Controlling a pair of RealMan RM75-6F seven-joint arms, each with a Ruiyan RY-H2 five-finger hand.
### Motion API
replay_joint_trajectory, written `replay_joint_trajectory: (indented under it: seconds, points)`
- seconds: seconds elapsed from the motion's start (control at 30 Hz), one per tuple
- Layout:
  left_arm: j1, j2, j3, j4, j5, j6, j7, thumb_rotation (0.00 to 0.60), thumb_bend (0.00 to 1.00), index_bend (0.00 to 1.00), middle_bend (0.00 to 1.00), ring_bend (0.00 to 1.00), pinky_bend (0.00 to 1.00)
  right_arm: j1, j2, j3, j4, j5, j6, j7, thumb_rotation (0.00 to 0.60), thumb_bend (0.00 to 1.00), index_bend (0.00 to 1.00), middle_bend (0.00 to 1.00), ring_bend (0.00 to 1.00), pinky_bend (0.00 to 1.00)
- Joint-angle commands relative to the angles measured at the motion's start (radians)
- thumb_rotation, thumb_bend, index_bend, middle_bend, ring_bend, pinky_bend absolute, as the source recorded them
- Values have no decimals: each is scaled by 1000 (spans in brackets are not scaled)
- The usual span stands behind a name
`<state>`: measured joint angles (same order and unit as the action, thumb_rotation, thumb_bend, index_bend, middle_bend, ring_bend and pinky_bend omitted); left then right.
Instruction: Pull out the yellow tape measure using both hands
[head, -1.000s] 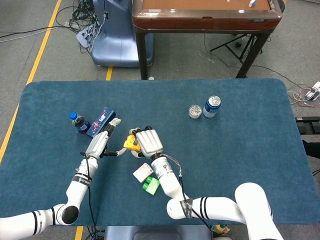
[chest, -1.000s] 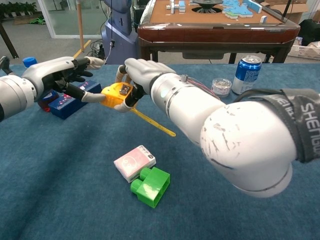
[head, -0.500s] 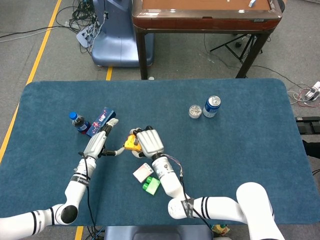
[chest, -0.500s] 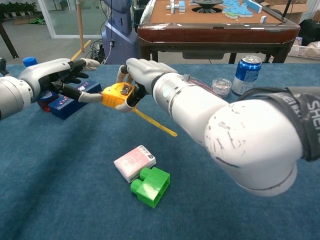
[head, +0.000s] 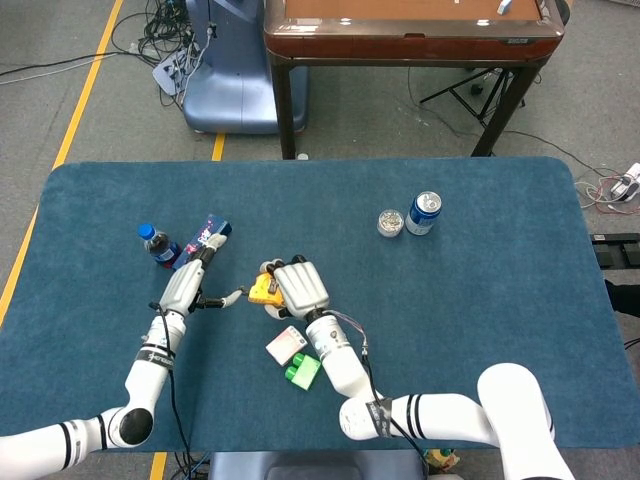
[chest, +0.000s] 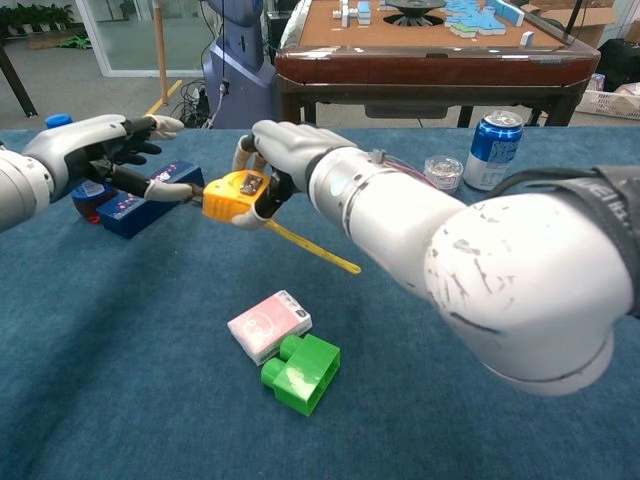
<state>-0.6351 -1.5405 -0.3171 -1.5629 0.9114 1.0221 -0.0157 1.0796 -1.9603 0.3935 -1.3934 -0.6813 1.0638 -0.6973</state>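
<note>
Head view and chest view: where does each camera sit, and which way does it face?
Head view: high above, looking steeply down on the blue-covered table; both white arms and the left robot hand show.
Chest view: low at torso height, facing forward across the table; the right robot hand and its forearm loom large.
Shared: the yellow tape measure, the green plastic block, the blue drink can.
</note>
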Motion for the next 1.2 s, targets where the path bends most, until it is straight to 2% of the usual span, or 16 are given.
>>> replay_joint_trajectory:
  seconds: [0.03,0.3,0.37,0.57,0.77,0.87,1.2]
  points:
    - [4,7,-3,4,-11,1,2,600,212,0,0,0,0,1,3,-2,-5,6,2,-6,600,719,650,641,499,207]
    - [14,23,-6,13,-28,-4,-6,600,212,5,0,0,0,0,8,-6,-15,11,9,-10,600,720,655,643,508,207]
    - [15,23,-3,16,-26,-9,-9,600,214,44,0,0,0,1,9,-7,-15,11,11,-11,600,720,655,643,508,207]
    - [17,26,-1,20,-22,-23,-23,600,274,295,0,0,0,1,11,-9,-13,16,12,-13,600,720,655,643,511,207]
    - [18,30,-2,15,-19,-33,-34,600,340,459,0,0,0,-1,13,-11,-7,18,6,-7,600,720,656,644,515,207]
    - [16,32,-4,13,-25,-44,-40,600,363,508,0,0,0,0,14,-11,-3,22,2,-6,600,720,657,644,517,207]
    - [17,42,-5,11,-34,-62,-56,600,436,583,30,0,0,-1,23,-13,2,31,-5,-4,600,720,658,645,517,207]
